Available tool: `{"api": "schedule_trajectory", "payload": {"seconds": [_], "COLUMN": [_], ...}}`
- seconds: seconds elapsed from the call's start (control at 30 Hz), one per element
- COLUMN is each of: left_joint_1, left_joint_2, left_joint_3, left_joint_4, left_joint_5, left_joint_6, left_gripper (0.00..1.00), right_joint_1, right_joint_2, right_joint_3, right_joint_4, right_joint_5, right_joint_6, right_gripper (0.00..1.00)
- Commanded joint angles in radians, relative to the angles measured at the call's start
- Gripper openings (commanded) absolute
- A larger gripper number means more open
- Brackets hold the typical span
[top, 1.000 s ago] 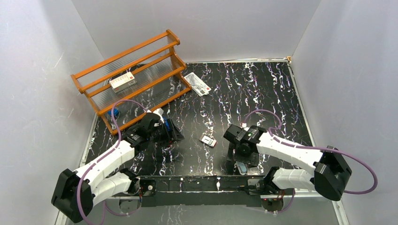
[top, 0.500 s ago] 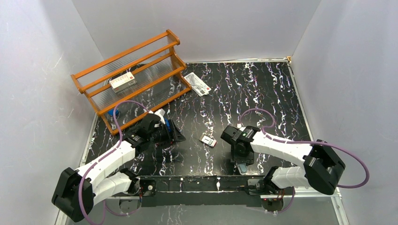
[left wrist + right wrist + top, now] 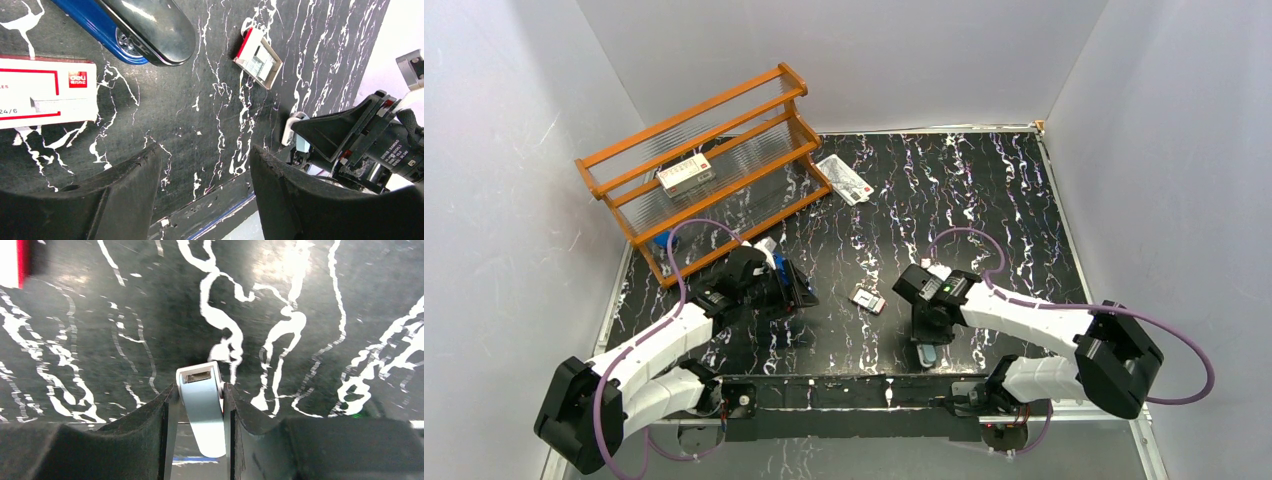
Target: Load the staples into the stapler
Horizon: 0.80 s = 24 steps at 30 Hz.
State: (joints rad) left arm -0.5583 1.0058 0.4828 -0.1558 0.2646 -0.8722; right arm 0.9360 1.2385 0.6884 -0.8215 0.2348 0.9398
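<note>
The left claw (image 3: 205,152) is spread wide with nothing between its fingers, low over the black marbled table (image 3: 210,110). Ahead of it, past the finger on the left of the wrist view, lies the stapler (image 3: 140,30). It has a long blue body with a glossy dark rounded end and a small silvery rivet at the side, and only that end shows. Just nearer the claw than the stapler is a larger red-and-white box (image 3: 45,92), lying flat.

Ahead of the other finger sits the staples' small box (image 3: 257,59), well apart from the stapler. It has a red side and a pale inner tray slid partly out, with silvery strips lying in the tray. It stands on the table between the two claws and touches neither.

The right claw (image 3: 200,390) pinches a pale grey-blue bar (image 3: 200,415), with a finger pressed to each long side. The bar's far end is squared off with a silvery rectangular slot, and its near end is rounded. What the bar is cannot be told. A red-and-white edge shows ahead of this claw, at the wrist view's top left corner.
</note>
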Motion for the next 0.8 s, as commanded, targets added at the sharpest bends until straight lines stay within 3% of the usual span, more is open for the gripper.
{"api": "schedule_trajectory", "payload": {"seconds": [0.0, 0.27, 0.37, 0.43, 0.5, 0.77], "left_joint_1": [0.005, 0.005, 0.005, 0.005, 0.005, 0.005], "left_joint_2": [-0.012, -0.009, -0.010, -0.010, -0.010, 0.008], "left_joint_3": [-0.006, -0.021, -0.027, -0.029, -0.030, -0.027], "left_joint_4": [0.035, 0.059, 0.072, 0.073, 0.073, 0.083], "left_joint_5": [0.036, 0.073, 0.088, 0.094, 0.094, 0.097], "left_joint_6": [0.003, -0.011, -0.012, -0.008, -0.004, 0.005], "left_gripper": [0.63, 0.63, 0.63, 0.63, 0.63, 0.63], "right_joint_1": [-0.003, -0.002, -0.002, -0.002, -0.002, -0.002], "right_joint_2": [0.010, 0.244, 0.278, 0.280, 0.265, 0.128], "right_joint_3": [0.036, 0.208, 0.252, 0.267, 0.263, 0.184], "right_joint_4": [0.164, 0.102, 0.061, 0.041, 0.034, -0.023], "right_joint_5": [-0.035, 0.053, 0.081, 0.074, 0.047, -0.070], "right_joint_6": [0.058, 0.053, 0.007, -0.013, -0.025, -0.059], "right_gripper": [0.42, 0.42, 0.53, 0.66, 0.74, 0.74]}}
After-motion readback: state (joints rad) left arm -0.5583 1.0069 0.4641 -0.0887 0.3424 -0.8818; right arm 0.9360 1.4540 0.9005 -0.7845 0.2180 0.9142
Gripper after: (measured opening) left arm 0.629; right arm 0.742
